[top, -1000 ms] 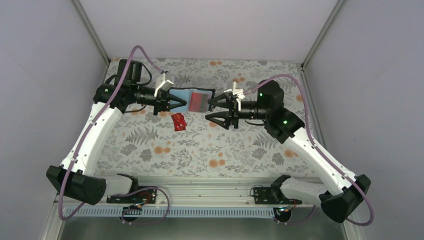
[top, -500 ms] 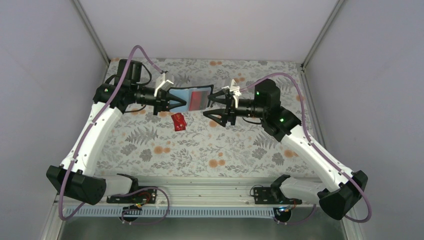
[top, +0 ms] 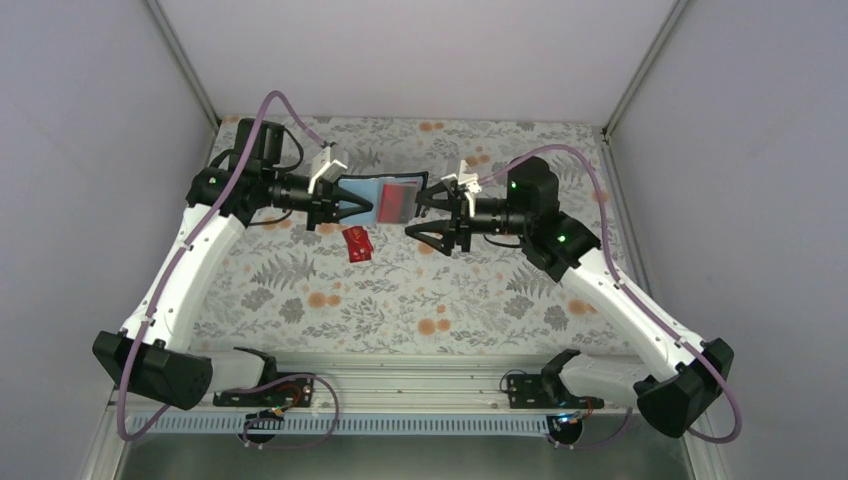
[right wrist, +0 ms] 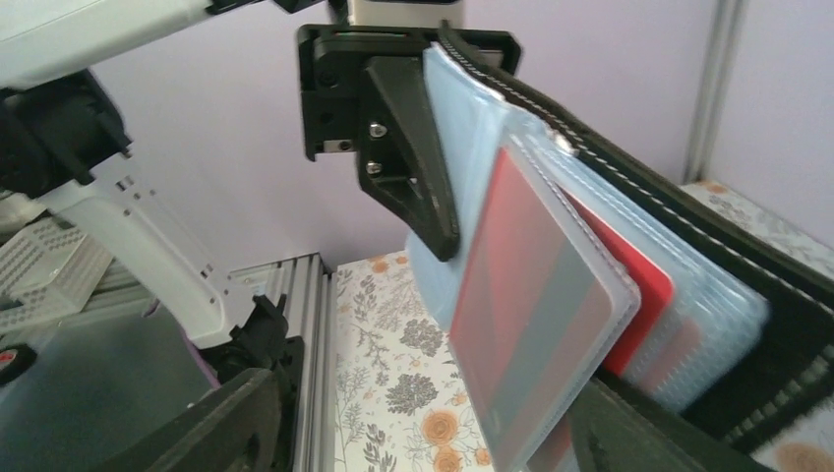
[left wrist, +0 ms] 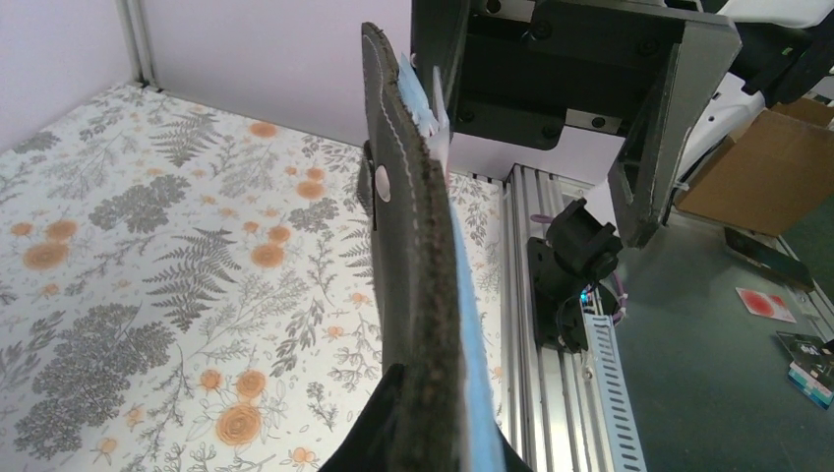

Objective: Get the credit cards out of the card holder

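Left gripper [top: 365,207] clamps the open card holder [top: 384,194]; right gripper [top: 413,217], jaws spread, faces its free edge. Only the right wrist view resolves red cards [right wrist: 531,295] inside stacked clear sleeves [right wrist: 688,334].

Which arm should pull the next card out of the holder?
Right. The right pincer is open, facing the red card showing in the card holder; the left pincer is shut on that holder, holding it up.

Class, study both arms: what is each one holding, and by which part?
The left gripper clamps the open card holder by the end nearest that arm. The right gripper is open and holds nothing.
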You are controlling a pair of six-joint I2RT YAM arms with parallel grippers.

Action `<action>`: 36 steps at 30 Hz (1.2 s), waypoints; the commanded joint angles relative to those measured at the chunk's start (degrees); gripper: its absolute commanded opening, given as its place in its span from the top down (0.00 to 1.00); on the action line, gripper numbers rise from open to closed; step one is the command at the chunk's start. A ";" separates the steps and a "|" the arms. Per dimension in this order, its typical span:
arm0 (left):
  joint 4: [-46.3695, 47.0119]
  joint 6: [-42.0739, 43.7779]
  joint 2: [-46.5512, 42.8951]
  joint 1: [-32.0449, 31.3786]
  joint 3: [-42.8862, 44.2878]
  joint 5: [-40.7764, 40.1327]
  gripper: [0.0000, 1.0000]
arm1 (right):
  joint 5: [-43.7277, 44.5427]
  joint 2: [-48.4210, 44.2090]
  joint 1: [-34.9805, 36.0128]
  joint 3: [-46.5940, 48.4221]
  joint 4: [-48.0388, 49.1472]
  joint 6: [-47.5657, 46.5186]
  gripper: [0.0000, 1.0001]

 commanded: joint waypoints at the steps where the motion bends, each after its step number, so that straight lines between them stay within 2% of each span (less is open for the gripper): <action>1: 1.18 -0.15 -0.12 -0.15 0.74 1.48 0.98 | -6.81 2.35 0.64 2.75 0.81 -0.05 0.29; 4: 2.42 -1.39 0.03 -0.11 0.21 0.03 0.98 | -9.46 3.71 2.19 3.73 0.91 -0.53 0.39; 6: 3.13 -2.08 0.03 -0.17 -0.15 -1.61 0.97 | -10.97 4.12 3.38 4.07 1.23 -0.84 0.41; 12: 4.45 -3.07 0.25 -0.12 -1.17 -3.99 0.98 | -10.77 5.45 8.22 6.06 3.68 -0.25 0.39; 16: 4.14 -2.62 0.23 -0.15 -0.93 -2.26 0.98 | -3.54 8.14 11.15 8.20 6.54 2.44 0.36; 21: 2.82 -1.01 -0.23 -0.14 -0.64 2.07 0.98 | 2.92 10.36 11.56 11.02 4.36 3.03 0.34; 26: 3.33 -1.43 0.36 -0.13 -0.48 2.97 0.98 | -0.59 13.02 12.11 13.29 4.70 3.32 0.34; 31: 4.12 -2.28 1.13 -0.16 -0.18 5.68 0.98 | -4.49 16.77 15.72 18.36 3.09 0.00 0.33; 36: 4.36 -2.12 2.30 -0.11 0.48 8.53 0.98 | -6.69 14.78 17.30 19.51 0.63 -3.23 0.30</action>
